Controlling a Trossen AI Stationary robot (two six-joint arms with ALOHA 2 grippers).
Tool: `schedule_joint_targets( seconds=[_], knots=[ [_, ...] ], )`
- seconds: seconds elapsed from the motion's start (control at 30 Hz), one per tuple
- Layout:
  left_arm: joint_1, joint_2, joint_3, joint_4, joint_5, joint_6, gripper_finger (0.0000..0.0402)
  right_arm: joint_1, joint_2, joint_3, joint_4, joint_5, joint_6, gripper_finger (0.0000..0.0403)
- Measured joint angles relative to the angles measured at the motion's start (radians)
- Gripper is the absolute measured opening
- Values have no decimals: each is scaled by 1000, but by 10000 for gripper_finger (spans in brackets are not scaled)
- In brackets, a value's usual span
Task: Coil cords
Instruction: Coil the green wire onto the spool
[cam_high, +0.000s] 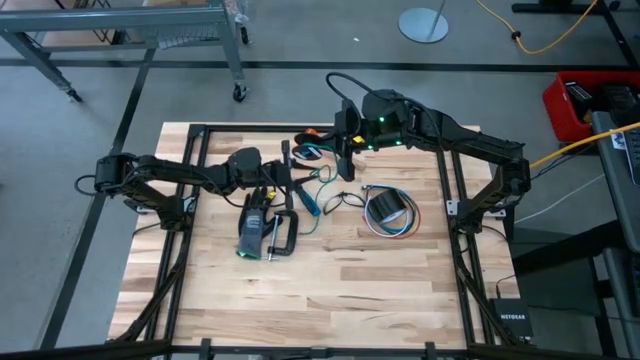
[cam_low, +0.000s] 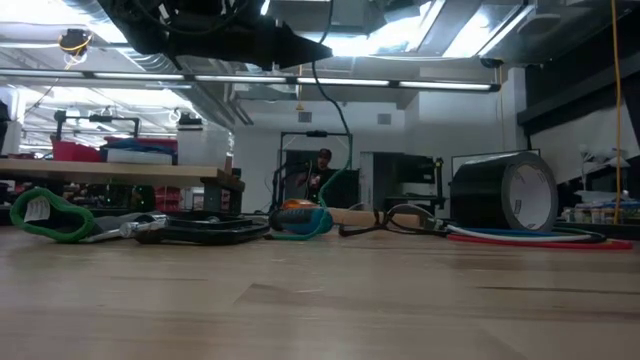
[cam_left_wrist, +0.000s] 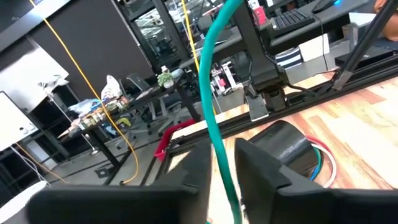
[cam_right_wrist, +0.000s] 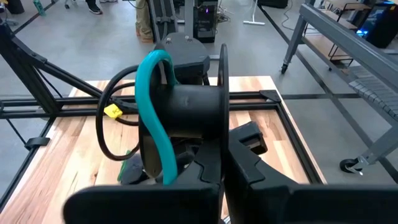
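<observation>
A black tape roll (cam_high: 387, 208) and a black clamp (cam_high: 281, 236) rest on the wooden table (cam_high: 340, 290).

"NETGEAR" on black box (cam_high: 512, 321), table corner.

Left end effector (cam_left_wrist: 222, 168) apparently narrowed; right end effector (cam_right_wrist: 222, 180) closed

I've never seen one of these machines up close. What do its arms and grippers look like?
Both arms are black and jointed, built of slim links on a dark frame around the table. The left gripper and right gripper each end in two flat, blocky black fingers. Small green lights glow on the right arm, with a black cable looping behind it.
</observation>
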Motion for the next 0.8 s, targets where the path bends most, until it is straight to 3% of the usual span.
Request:
schedule_joint_targets(
  seconds=[0.17, 0.4, 0.8],
  knots=[
    [0, 0, 0, -4, -5, -35, 7, 0, -1, 0, -13, 0, 0, 1],
    [25, 0, 0, -97, -142, -150, 3, -2, -29, 23, -52, 10, -5, 1],
    [109, 0, 0, -135, -152, -237, 1, -74, -90, 32, -306, 63, 48, 1]
  ],
)
